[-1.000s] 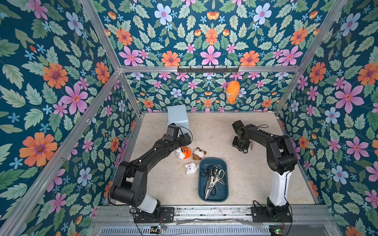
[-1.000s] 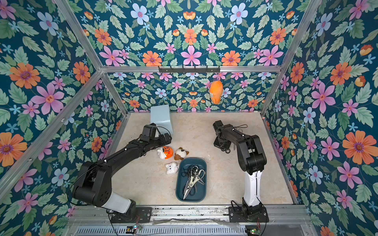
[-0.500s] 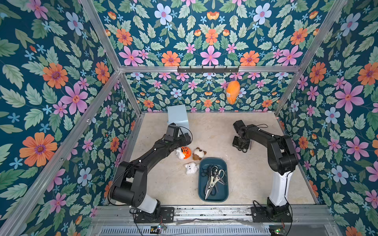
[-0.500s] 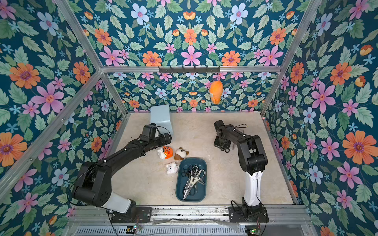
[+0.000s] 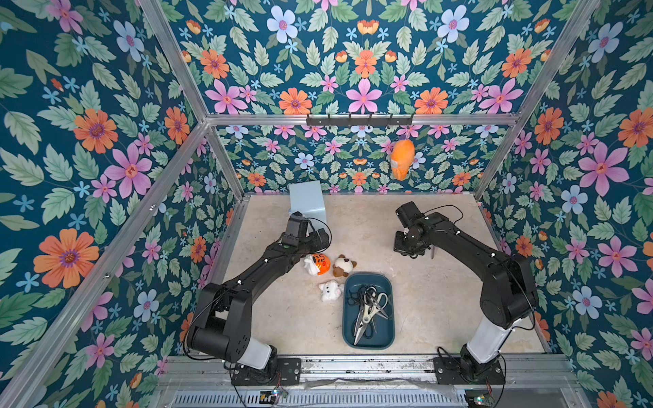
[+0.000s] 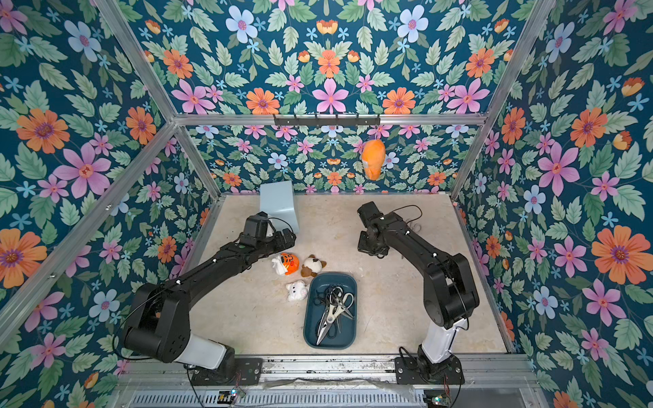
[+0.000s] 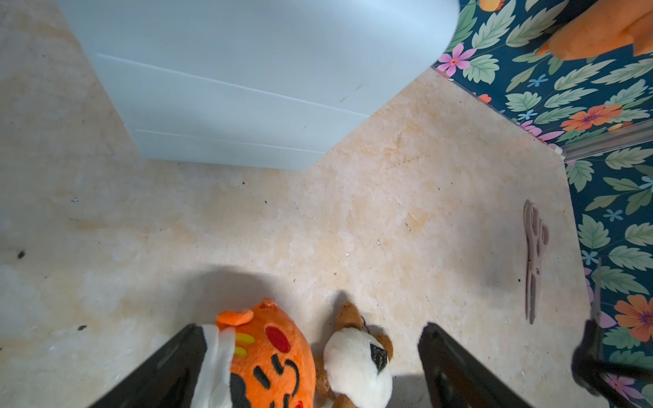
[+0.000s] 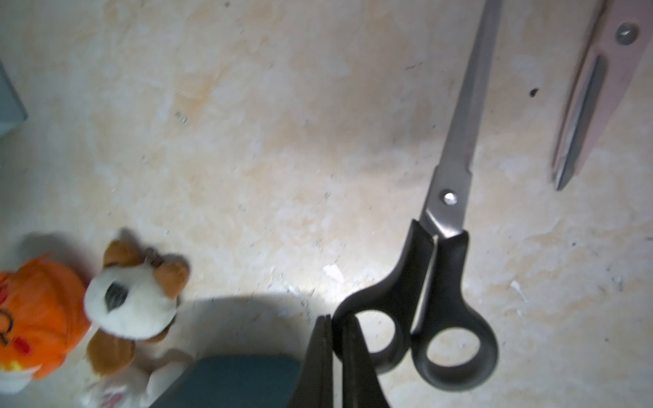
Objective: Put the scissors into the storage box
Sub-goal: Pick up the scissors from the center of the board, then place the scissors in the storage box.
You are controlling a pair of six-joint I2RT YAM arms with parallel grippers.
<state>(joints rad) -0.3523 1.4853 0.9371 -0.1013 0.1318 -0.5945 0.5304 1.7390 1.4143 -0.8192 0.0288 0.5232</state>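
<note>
Over on the left, the left arm stretches across the beige floor. Its left gripper [image 7: 311, 326] is spread wide and holds nothing, poised over an orange tiger plush [image 5: 318, 264] and a brown-and-white dog plush [image 5: 343, 265] that sit side by side. Behind the arm, against the back wall, stands a pale blue box [image 5: 307, 201]. A small white plush [image 5: 330, 290] lies just beside the left rim of the storage box [image 5: 371, 339].

The storage box sits near the front edge, between the two arm bases. Inside it is a heap of scissors [image 5: 367, 307], mostly with dark handles and one pair with pale handles, and the blades point toward the front.

On the back wall, above and to the right, an orange plush [image 5: 403, 160] hangs from a hook rail.

Further right, the right gripper [image 8: 335, 319] has its fingers pressed together, pinching one handle loop of the black-handled scissors [image 8: 448, 212]. That pair is closed, with its blades pointing away from the gripper, well apart from the storage box. I can't tell whether it is clear of the floor.

Just beside it, not touching, the pale pink scissors [image 8: 593, 88] lie closed on the floor near the right wall.
</note>
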